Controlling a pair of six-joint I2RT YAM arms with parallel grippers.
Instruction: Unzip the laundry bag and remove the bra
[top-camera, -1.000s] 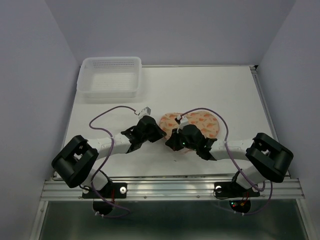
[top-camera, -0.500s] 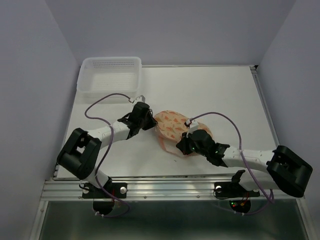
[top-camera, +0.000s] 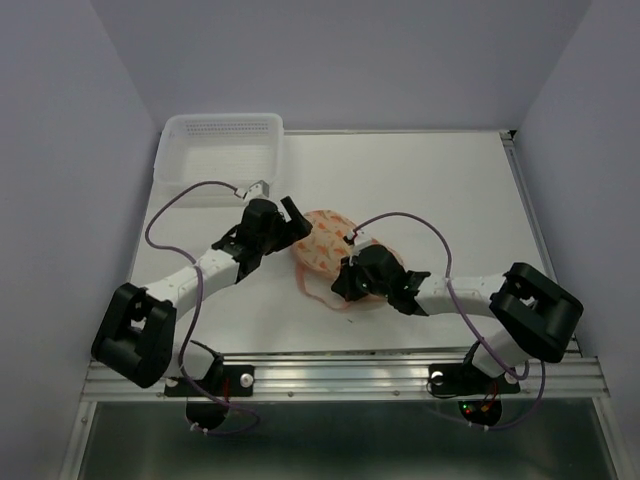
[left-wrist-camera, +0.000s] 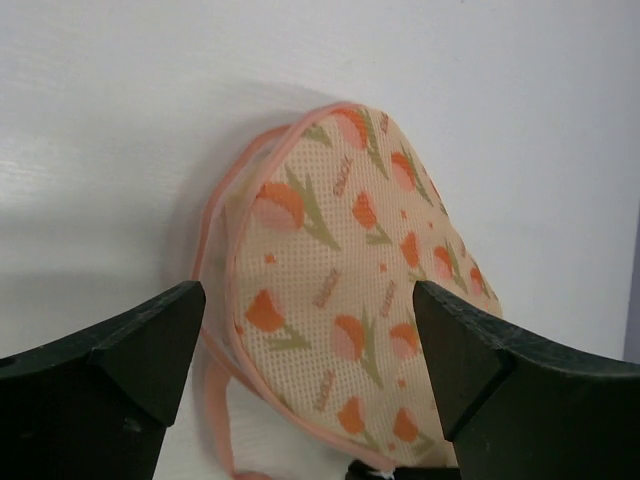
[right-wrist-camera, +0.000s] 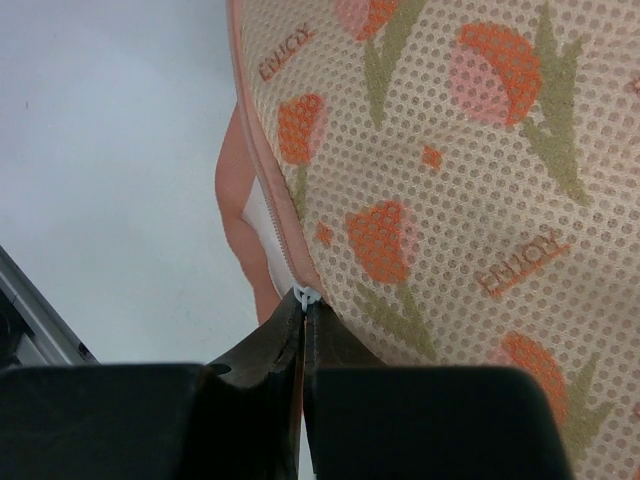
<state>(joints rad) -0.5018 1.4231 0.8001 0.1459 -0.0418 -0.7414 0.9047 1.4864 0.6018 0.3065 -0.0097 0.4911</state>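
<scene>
Near the middle of the table (top-camera: 450, 190), the laundry bag (top-camera: 322, 243) lies flat between the two arms, printed mesh side up. The right fingers (right-wrist-camera: 265, 350) are pinched together on the white zipper pull (right-wrist-camera: 305, 296) at the bag's pink-trimmed edge. The left fingers (left-wrist-camera: 120, 350) stand wide apart, with the bag just ahead of them.

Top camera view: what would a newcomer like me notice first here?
The peach, tulip-printed laundry bag lies mid-table between two black grippers. The right gripper is pinched shut on the zipper pull at the bag's edge, while the left gripper stands open by its left side. A white basket sits at the far left corner.
</scene>
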